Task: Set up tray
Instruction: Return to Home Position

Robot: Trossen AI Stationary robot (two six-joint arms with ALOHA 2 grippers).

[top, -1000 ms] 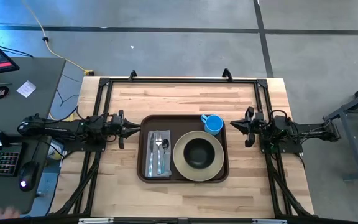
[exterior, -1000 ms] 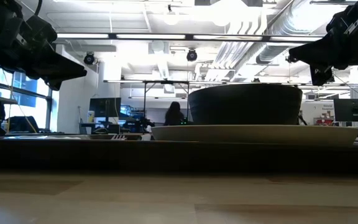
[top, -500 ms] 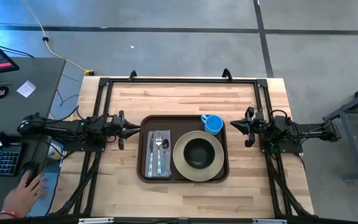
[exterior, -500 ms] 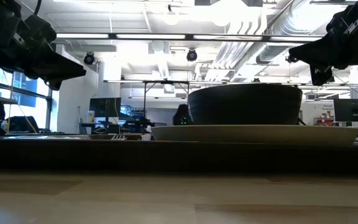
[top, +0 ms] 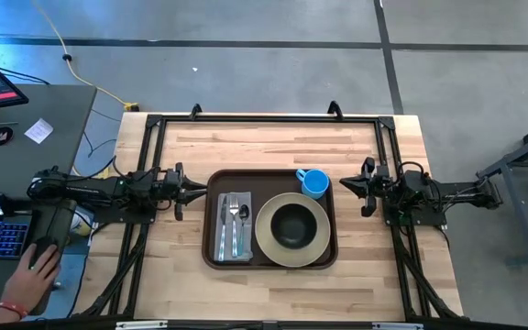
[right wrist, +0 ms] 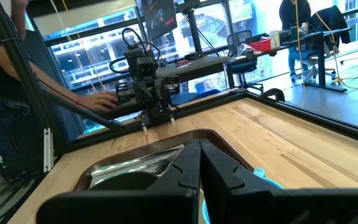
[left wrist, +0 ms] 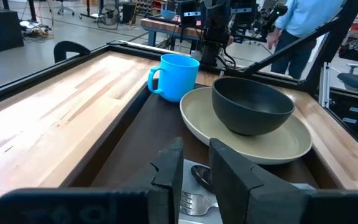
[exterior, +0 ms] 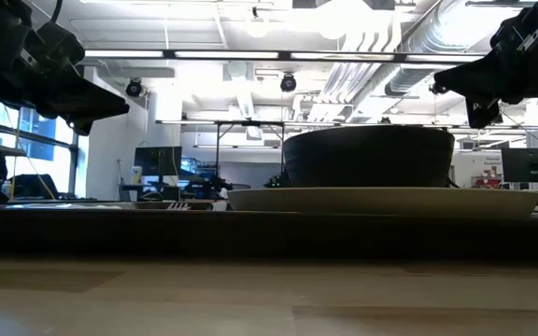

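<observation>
Pale wood planks form the table point(top: 273, 137), and the tray point(top: 264, 181) lies flat at its centre in the high view. On the tray, a beige plate point(top: 266, 234) fills the 3 o'clock half and carries a dark bowl point(top: 291, 226). A blue mug point(top: 313, 183) stands in the 1 o'clock corner, just beside the plate. A grey napkin point(top: 247, 240) lies along the 9 o'clock side with a knife point(top: 223, 225), fork point(top: 233, 225) and spoon point(top: 243, 220) side by side on it.

The left gripper point(top: 202, 191) hangs off the tray's rim at 10 o'clock, its fingers point(left wrist: 169, 168) a narrow gap apart and holding nothing. The right gripper point(top: 344, 182) hangs at 2 o'clock, near the mug, its fingers point(right wrist: 188, 165) pressed together and empty.

Off the table at 8 o'clock, a person's hand point(top: 33, 275) rests on a desk.
</observation>
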